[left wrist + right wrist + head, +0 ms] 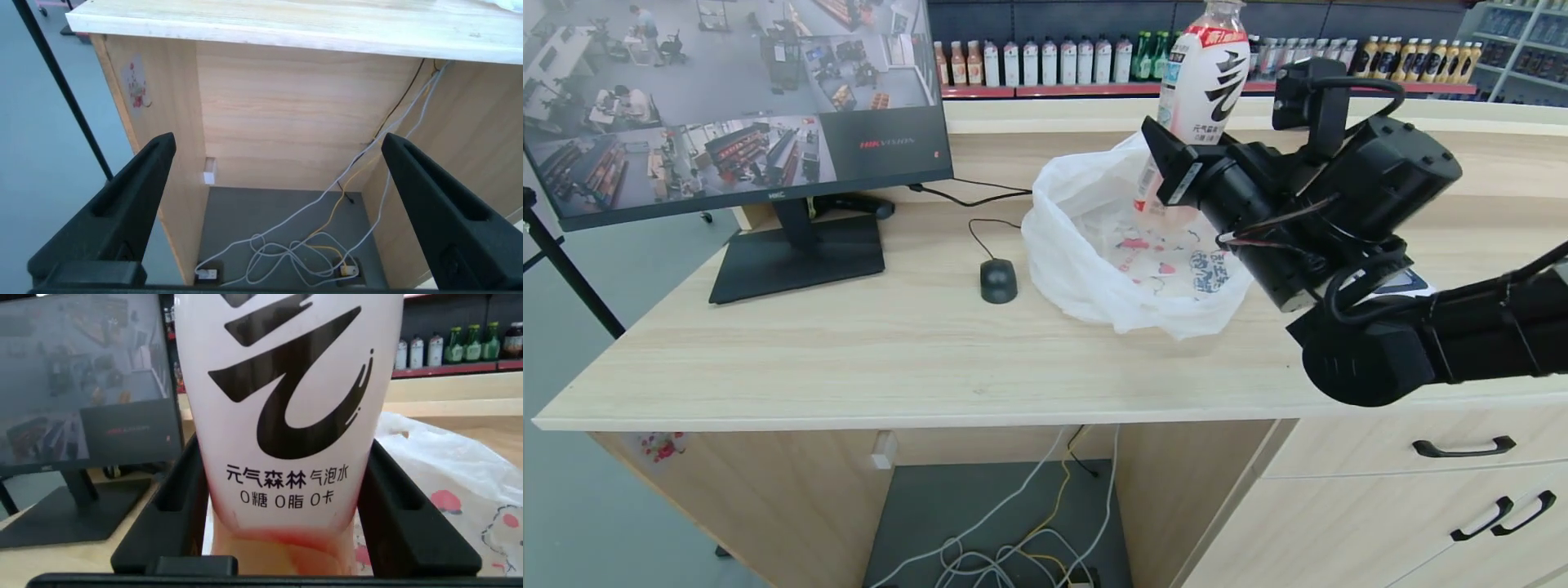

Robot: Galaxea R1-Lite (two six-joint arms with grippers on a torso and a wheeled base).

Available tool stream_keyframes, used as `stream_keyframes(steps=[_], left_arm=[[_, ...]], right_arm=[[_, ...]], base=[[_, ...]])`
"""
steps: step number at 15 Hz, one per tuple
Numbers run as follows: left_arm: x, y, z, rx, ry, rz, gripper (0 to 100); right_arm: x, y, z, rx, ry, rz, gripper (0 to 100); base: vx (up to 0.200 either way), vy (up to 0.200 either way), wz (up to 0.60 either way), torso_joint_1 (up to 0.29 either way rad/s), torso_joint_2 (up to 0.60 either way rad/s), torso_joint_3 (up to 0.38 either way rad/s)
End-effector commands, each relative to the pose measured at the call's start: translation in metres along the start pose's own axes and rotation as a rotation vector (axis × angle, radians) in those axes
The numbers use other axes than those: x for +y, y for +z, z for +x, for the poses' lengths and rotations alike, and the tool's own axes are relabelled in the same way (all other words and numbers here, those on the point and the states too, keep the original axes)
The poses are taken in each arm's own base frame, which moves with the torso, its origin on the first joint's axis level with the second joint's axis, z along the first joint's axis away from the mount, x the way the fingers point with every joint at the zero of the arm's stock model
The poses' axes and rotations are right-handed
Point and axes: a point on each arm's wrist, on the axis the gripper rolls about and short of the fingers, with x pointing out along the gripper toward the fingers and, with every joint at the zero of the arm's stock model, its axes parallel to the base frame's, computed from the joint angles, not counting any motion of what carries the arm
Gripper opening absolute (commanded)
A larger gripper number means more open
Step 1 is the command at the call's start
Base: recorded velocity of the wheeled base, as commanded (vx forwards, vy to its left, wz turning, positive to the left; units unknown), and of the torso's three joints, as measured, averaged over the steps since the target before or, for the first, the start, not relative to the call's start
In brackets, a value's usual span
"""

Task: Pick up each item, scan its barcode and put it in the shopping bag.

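A tall drink bottle (1203,82) with a white label and pinkish contents is held upright over the back of the white shopping bag (1086,269). My right gripper (1168,167) is shut on the bottle, whose base hangs inside the bag's mouth. Seen from the right wrist, the bottle (286,416) stands between my two black fingers (176,514), with the bag (458,482) beside it. My left gripper (274,212) is held open in front of the counter, at about the height of its top, facing the open bay with nothing between its fingers.
A monitor (727,106) on a black stand sits at the counter's back left, and a black mouse (998,280) lies beside the bag. Cables (310,245) lie on the bay floor under the counter. Drawers (1462,490) are at the lower right. Shelves of bottles (1045,61) stand behind.
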Motion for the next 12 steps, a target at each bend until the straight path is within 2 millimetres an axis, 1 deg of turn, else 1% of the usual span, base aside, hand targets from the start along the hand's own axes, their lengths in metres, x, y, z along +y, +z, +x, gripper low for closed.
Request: stream_keyframes(steps=[1, 5, 7, 10, 11, 12], left_arm=[[0.0, 0.0, 0.0, 0.0, 0.0, 0.0, 100], [0.0, 0.0, 0.0, 0.0, 0.0, 0.0, 100], [0.0, 0.0, 0.0, 0.0, 0.0, 0.0, 100], [0.0, 0.0, 0.0, 0.0, 0.0, 0.0, 100], [0.0, 0.0, 0.0, 0.0, 0.0, 0.0, 100], [0.0, 0.0, 0.0, 0.0, 0.0, 0.0, 100]], right_arm=[[0.001, -0.013, 0.017, 0.012, -0.003, -0.003, 0], [0.001, -0.041, 0.025, 0.064, -0.01, -0.012, 0], [0.001, -0.048, 0.026, 0.076, -0.01, -0.032, 0], [0.001, -0.067, 0.028, 0.103, -0.004, -0.039, 0], [0.001, -0.07, 0.03, 0.099, -0.003, -0.038, 0], [0.001, -0.076, 0.038, 0.08, -0.005, -0.037, 0]], base=[[0.0, 0.0, 0.0, 0.0, 0.0, 0.0], [0.0, 0.0, 0.0, 0.0, 0.0, 0.0], [0.0, 0.0, 0.0, 0.0, 0.0, 0.0], [0.0, 0.0, 0.0, 0.0, 0.0, 0.0], [0.0, 0.0, 0.0, 0.0, 0.0, 0.0], [0.0, 0.0, 0.0, 0.0, 0.0, 0.0]])
